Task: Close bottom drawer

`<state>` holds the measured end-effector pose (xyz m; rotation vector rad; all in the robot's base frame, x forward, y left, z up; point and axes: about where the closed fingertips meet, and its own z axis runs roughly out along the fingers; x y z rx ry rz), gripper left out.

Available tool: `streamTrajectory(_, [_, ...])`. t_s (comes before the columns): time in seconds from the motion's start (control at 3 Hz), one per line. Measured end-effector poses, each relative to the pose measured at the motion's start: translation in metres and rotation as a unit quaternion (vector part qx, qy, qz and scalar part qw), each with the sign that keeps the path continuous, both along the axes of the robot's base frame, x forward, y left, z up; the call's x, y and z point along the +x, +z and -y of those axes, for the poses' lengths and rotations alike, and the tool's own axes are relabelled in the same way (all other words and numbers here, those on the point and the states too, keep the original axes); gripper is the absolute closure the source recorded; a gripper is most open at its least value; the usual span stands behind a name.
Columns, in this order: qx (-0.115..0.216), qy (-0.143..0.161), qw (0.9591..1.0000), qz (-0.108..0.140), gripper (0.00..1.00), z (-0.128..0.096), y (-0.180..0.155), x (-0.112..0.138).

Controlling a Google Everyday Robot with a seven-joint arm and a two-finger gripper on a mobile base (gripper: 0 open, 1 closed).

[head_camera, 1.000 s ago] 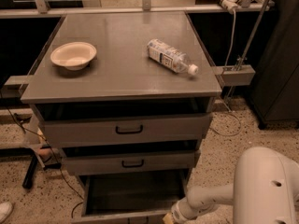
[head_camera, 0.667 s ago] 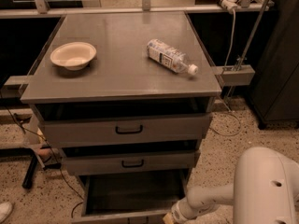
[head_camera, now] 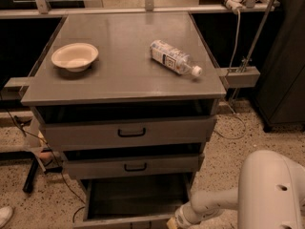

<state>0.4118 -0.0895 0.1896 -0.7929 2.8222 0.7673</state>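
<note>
The bottom drawer (head_camera: 136, 197) of the grey metal cabinet stands pulled far out, its dark inside visible and its front panel cut off by the lower frame edge. My white arm reaches in from the lower right, and the gripper (head_camera: 172, 222) sits at the drawer's front right corner, mostly below the frame. The two drawers above, the top one (head_camera: 128, 132) and the middle one (head_camera: 133, 166), each have a black loop handle and sit slightly out.
On the cabinet top (head_camera: 124, 80) lie a cream bowl (head_camera: 75, 56) at the left and a plastic bottle (head_camera: 175, 58) on its side at the right. Cables (head_camera: 45, 163) trail on the speckled floor to the left. A dark cabinet (head_camera: 283, 75) stands at the right.
</note>
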Motion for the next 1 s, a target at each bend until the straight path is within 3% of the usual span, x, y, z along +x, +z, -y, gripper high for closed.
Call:
streamTrajectory(0.33, [0.000,0.000,1.0000,0.000,0.11,0.0000,0.0000,0.0000])
streamTrajectory(0.67, [0.000,0.000,1.0000,0.000,0.00,0.0000,0.0000,-0.0001])
streamTrajectory(1.0, [0.000,0.000,1.0000,0.000,0.00,-0.0001,0.0000,-0.0001])
